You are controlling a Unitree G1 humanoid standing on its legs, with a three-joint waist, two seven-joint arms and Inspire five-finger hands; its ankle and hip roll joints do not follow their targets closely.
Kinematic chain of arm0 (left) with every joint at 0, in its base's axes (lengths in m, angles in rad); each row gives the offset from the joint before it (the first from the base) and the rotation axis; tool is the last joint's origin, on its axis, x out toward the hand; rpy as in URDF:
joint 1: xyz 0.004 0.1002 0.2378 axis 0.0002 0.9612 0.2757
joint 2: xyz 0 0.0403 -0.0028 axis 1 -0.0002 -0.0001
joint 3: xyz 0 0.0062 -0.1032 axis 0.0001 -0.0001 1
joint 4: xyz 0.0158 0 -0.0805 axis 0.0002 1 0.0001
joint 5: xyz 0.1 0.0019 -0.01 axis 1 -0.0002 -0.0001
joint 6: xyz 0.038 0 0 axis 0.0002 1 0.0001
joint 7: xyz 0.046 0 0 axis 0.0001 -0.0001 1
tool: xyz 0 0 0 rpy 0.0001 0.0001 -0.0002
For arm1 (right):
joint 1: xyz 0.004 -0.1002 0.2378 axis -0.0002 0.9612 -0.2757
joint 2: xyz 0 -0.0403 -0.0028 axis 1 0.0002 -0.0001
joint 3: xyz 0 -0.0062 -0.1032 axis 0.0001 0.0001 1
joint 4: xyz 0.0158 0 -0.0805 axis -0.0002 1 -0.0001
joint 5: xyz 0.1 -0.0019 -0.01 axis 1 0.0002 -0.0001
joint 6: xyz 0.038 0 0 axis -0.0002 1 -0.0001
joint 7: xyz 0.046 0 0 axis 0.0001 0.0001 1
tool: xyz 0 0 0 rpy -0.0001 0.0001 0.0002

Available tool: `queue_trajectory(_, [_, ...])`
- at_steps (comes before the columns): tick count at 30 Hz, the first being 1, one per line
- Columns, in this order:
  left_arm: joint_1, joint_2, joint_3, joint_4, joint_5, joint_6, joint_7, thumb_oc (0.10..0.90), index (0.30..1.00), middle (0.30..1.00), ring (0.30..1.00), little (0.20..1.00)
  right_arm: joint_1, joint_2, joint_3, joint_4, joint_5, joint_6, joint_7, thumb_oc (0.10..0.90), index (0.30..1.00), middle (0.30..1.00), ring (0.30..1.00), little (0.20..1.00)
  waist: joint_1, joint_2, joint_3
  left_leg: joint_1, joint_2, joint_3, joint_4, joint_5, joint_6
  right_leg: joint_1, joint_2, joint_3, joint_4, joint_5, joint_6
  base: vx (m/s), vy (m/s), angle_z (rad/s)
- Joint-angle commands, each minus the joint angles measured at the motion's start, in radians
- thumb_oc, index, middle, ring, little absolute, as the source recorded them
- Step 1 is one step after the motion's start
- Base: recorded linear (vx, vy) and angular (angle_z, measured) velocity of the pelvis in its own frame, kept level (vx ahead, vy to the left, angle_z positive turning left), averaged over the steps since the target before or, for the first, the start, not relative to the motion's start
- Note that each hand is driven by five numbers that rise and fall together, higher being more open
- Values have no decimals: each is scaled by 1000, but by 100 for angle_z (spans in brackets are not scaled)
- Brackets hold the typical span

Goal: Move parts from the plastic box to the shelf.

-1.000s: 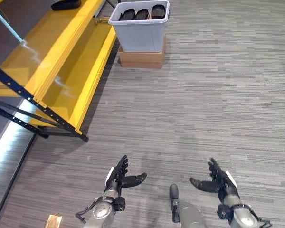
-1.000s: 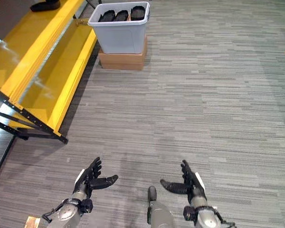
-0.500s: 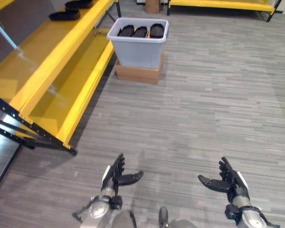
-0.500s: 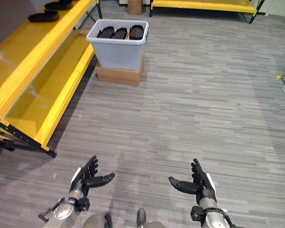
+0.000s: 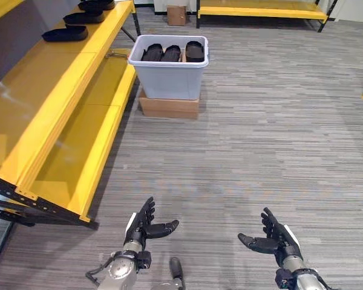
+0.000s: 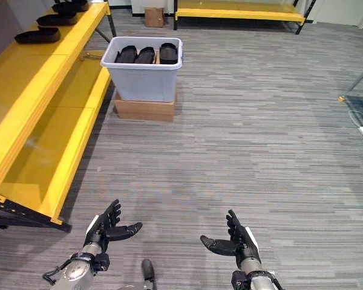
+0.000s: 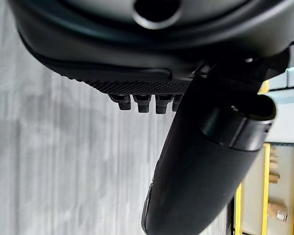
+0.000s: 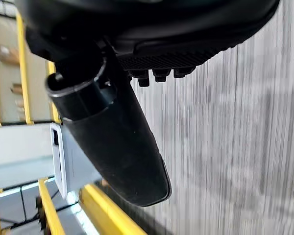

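Observation:
A pale grey plastic box (image 5: 169,78) stands on a flat cardboard carton (image 5: 169,107) far ahead, beside the yellow shelf (image 5: 54,90). Three black parts (image 5: 171,52) lie side by side in the box. More black parts (image 5: 65,34) rest on the shelf's upper board at the far left. My left hand (image 5: 144,226) hovers well above the floor, fingers straight and thumb out, holding nothing. My right hand (image 5: 277,241) mirrors it at the lower right, also open and empty. Both hands are far from the box.
Grey striped carpet (image 5: 260,139) stretches between me and the box. A second yellow shelf (image 5: 260,10) runs along the far wall, with a small cardboard box (image 5: 176,14) on the floor beside it. The near shelf's black frame foot (image 5: 42,214) sits left of my left hand.
The camera has tilted up and moved, so the box and the far shelf show more fully. Both hands stay open and empty, in front of me.

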Motion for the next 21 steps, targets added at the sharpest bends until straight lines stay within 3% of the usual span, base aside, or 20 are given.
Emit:
queue_trajectory(1, [-2,51,50,-97,24,-76,13,900,1000,1000,1000,1000,-62,-19,-40,-92,-25,-76,10,900,1000,1000,1000,1000,2,-4,11,11,57,10,37,-49,-42,19,65,-53,0,376,-2,222,225,16])
queue_trajectory(2, [-1,52,52,-95,27,-75,9,900,1000,1000,1000,1000,-63,-17,-36,-85,-23,-74,13,900,1000,1000,1000,1000,-5,10,22,41,56,13,21,-57,-39,-42,74,-69,35,354,-6,257,193,15])
queue_trajectory(4, [-1,51,54,-90,27,-76,5,900,1000,1000,1000,1000,-59,-18,-32,-83,-8,-68,19,900,1000,1000,1000,1000,-21,29,43,88,46,6,13,-72,-40,-116,100,-101,-11,298,-15,296,144,1])
queue_trajectory(6, [4,50,60,-86,26,-76,-2,900,1000,1000,1000,1000,-48,-22,-36,-95,1,-68,25,900,1000,1000,1000,1000,-23,34,48,122,35,16,3,-93,-45,-125,79,-170,-141,247,-32,349,51,-5])
queue_trajectory(7, [13,46,61,-87,28,-77,-10,900,1000,1000,1000,1000,-44,-22,-37,-94,3,-70,26,900,1000,1000,1000,1000,-30,40,44,159,29,10,-10,-128,-55,-119,64,-196,-272,226,-24,399,-5,2])
queue_trajectory(9, [21,37,61,-90,29,-76,-19,900,1000,1000,1000,1000,-42,-29,-41,-100,0,-66,26,900,1000,1000,1000,1000,-37,47,43,185,20,11,-11,-147,-64,-131,63,-188,-442,281,-10,361,-53,2])
queue_trajectory(12, [23,27,76,-90,32,-83,-18,900,1000,1000,1000,1000,-51,-26,-45,-113,-17,-64,23,900,1000,1000,1000,1000,-45,36,47,209,15,21,-11,-172,-90,-194,-8,-184,-676,420,34,311,-154,6])
queue_trajectory(13, [8,20,71,-75,40,-87,-20,900,1000,1000,1000,1000,-55,-27,-49,-115,-24,-68,14,900,1000,1000,1000,1000,-47,31,44,261,12,16,-11,-212,-103,-222,-27,-188,-683,436,48,389,-148,9])
queue_trajectory(15, [2,16,63,-71,39,-88,-23,900,1000,1000,1000,1000,-55,-26,-50,-115,-18,-68,12,900,1000,1000,1000,1000,-55,27,43,291,10,5,-11,-231,-106,-202,-25,-179,-683,448,49,382,-145,8])
queue_trajectory(17, [-8,12,50,-57,40,-89,-26,900,1000,1000,1000,1000,-50,-21,-54,-112,-2,-73,15,900,1000,1000,1000,1000,-74,18,24,342,15,-15,-11,-253,-120,-180,-6,-124,-683,470,37,479,-217,38])
queue_trajectory(19, [-11,-4,39,-53,29,-90,-35,900,1000,1000,1000,1000,-42,-34,-64,-106,3,-73,20,900,1000,1000,1000,1000,-79,37,12,374,57,-38,38,-227,-140,-150,25,-134,-654,469,16,533,-328,59])
queue_trajectory(20, [-15,-17,42,-61,-2,-94,-26,900,1000,1000,1000,1000,-42,-49,-73,-111,9,-81,25,900,1000,1000,1000,1000,-94,54,2,352,116,-44,169,-153,-170,-131,74,-137,-611,431,-29,550,-427,43])
queue_trajectory(21, [-16,-23,45,-65,-15,-95,-25,900,1000,1000,1000,1000,-43,-54,-74,-104,10,-81,22,900,1000,1000,1000,1000,-91,54,-2,315,144,-48,264,-96,-177,-109,96,-140,-606,405,-54,549,-469,21])
